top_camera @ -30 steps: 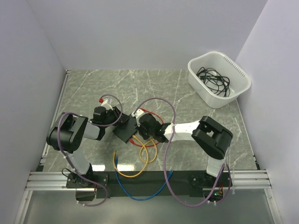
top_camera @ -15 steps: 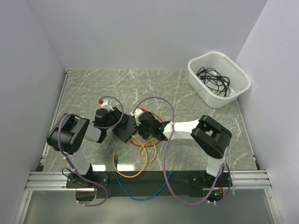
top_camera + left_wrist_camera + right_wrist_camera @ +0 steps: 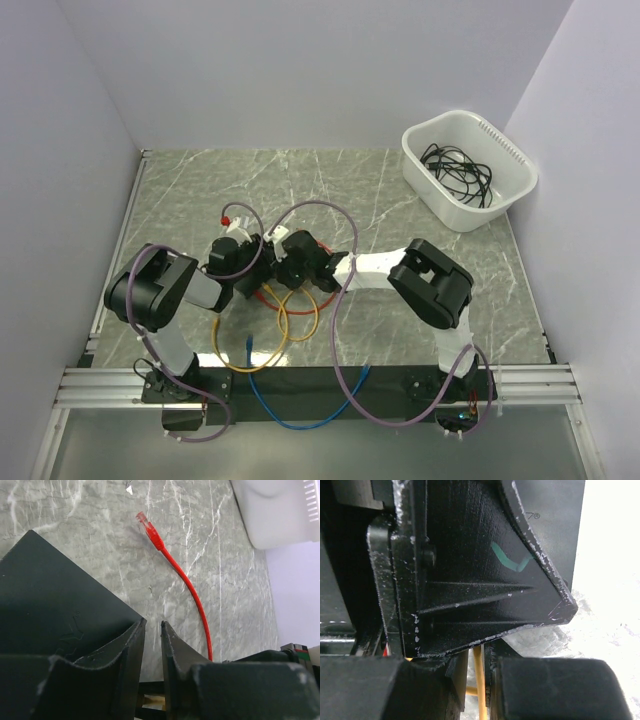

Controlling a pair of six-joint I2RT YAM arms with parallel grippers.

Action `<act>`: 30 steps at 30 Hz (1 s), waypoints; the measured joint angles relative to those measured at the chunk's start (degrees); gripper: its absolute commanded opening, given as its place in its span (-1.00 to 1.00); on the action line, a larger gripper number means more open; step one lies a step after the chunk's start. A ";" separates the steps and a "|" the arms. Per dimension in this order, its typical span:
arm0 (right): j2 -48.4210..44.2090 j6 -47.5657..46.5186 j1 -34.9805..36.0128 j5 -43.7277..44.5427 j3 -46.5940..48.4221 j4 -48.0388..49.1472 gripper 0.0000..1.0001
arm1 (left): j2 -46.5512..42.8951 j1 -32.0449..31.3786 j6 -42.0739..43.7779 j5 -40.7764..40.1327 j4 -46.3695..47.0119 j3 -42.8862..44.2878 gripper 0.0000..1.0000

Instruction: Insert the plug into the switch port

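**Switch** [image 3: 55, 595]: flat matte-black box on the marble table [image 3: 75, 505], at 9 o'clock of the left gripper [image 3: 152, 626], its corner against one finger's outer face. The jaws stand a narrow slit apart with nothing between, probably bracing the box

**Yellow cable** [image 3: 480, 690]: clamped in the right gripper [image 3: 476, 664], plug end hidden, presumably being offered to the port

**Red cable** [image 3: 185, 585]: loose, plug at 12 o'clock

**White tub** [image 3: 468, 170]: 1 o'clock, holding black cords
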 measured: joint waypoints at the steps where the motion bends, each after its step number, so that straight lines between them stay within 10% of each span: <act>1: 0.00 0.02 0.00 0.07 -0.02 0.00 -1.00 | -0.04 0.00 -0.04 0.00 -0.22 0.07 -0.42; 13: -0.22 1.51 -0.42 1.53 -2.40 4.33 -0.99 | -1.53 0.04 -0.42 0.00 -5.68 2.08 -0.35; 21: -1.29 2.01 -0.24 4.00 -5.01 7.69 -0.17 | -7.06 1.75 -0.70 2.29 -14.69 1.97 -0.25; 30: -5.29 2.56 -0.37 11.37 -3.69 3.96 0.15 | -12.94 5.81 1.22 3.91 -24.83 2.05 -0.10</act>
